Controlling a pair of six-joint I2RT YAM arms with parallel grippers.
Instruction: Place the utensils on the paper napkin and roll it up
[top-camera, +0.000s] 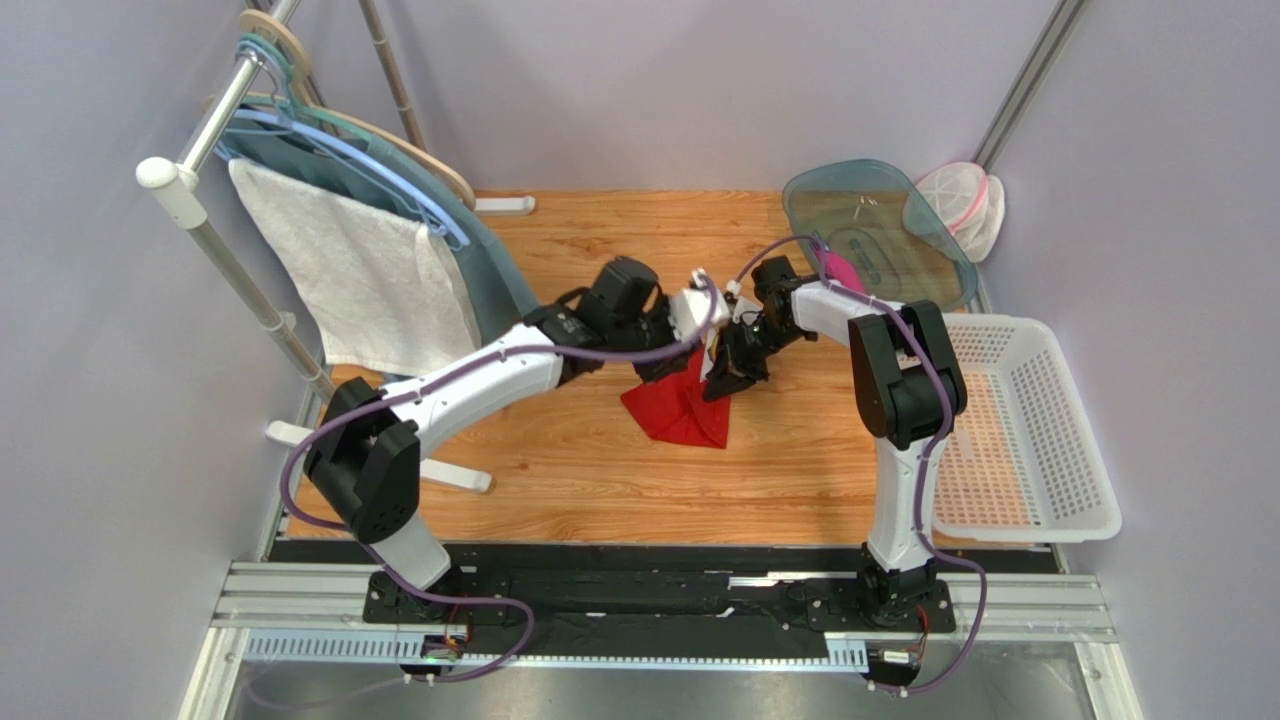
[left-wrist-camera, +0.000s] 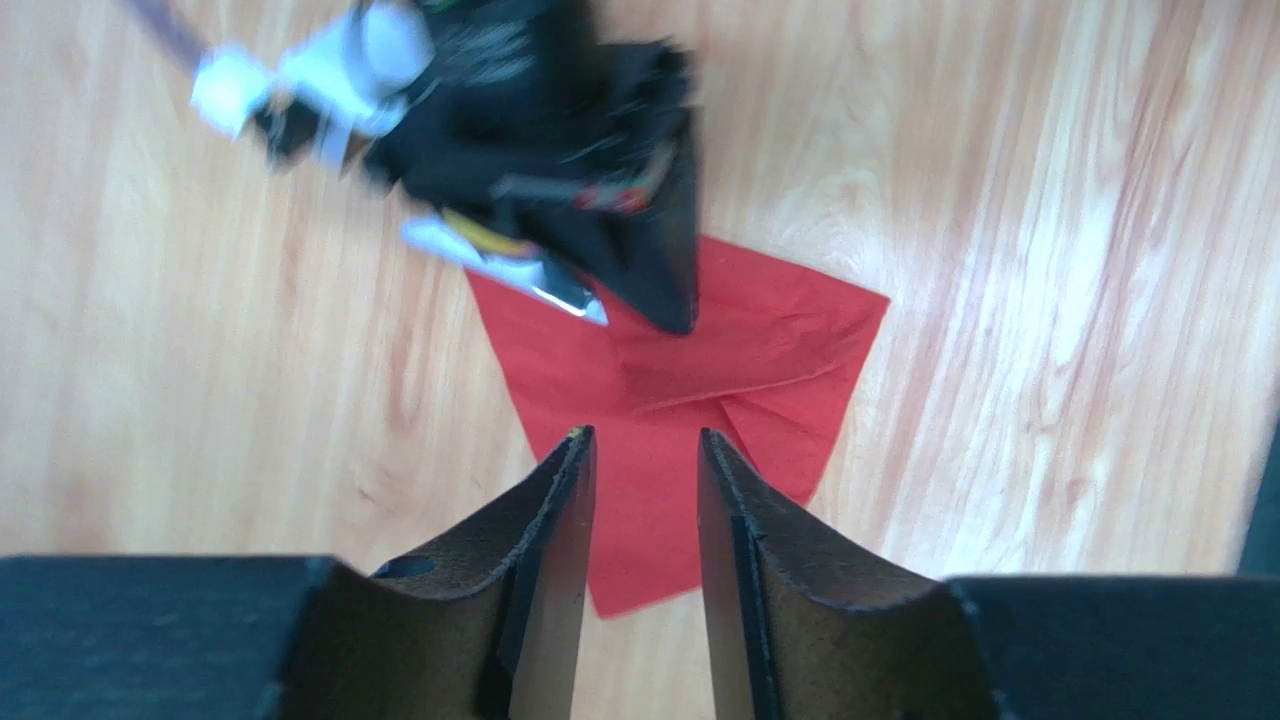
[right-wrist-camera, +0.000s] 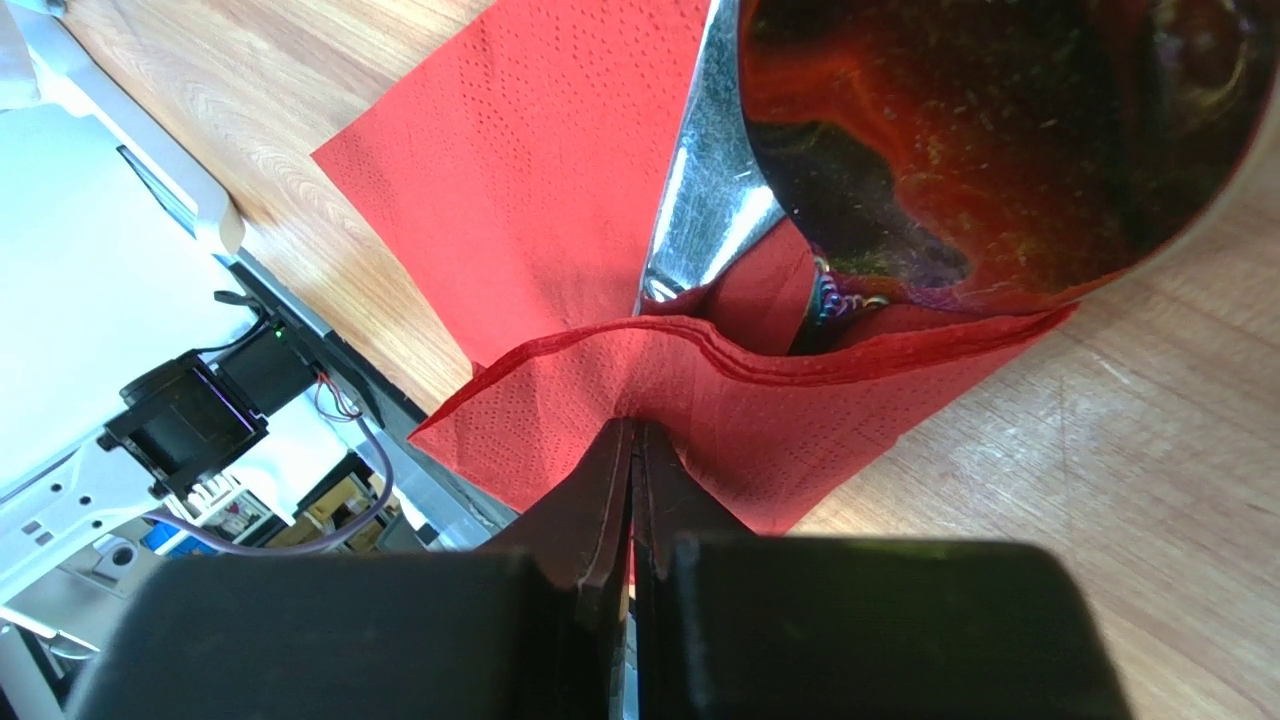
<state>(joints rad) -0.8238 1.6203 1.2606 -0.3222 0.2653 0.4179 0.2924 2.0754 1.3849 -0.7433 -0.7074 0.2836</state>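
Observation:
The red paper napkin (top-camera: 684, 408) (left-wrist-camera: 781, 345) (right-wrist-camera: 526, 165) lies partly folded on the wooden table. My right gripper (top-camera: 736, 368) (right-wrist-camera: 634, 428) is shut, pinching a folded edge of it. A shiny silver spoon (right-wrist-camera: 992, 135) lies on the napkin just past that fold, its bowl close to the right wrist camera. The left wrist view shows a bit of silver utensil (left-wrist-camera: 549, 285) under the right gripper (left-wrist-camera: 661, 285). My left gripper (top-camera: 703, 311) (left-wrist-camera: 643, 435) hovers over the napkin's back part, open with a narrow gap and nothing between its fingers.
A white perforated basket (top-camera: 1037, 435) stands at the right edge. A clear bluish lid (top-camera: 879, 225) lies at the back right, with a mesh cup (top-camera: 962, 203) beside it. A white towel (top-camera: 353, 278) hangs with hangers on a rack at the left.

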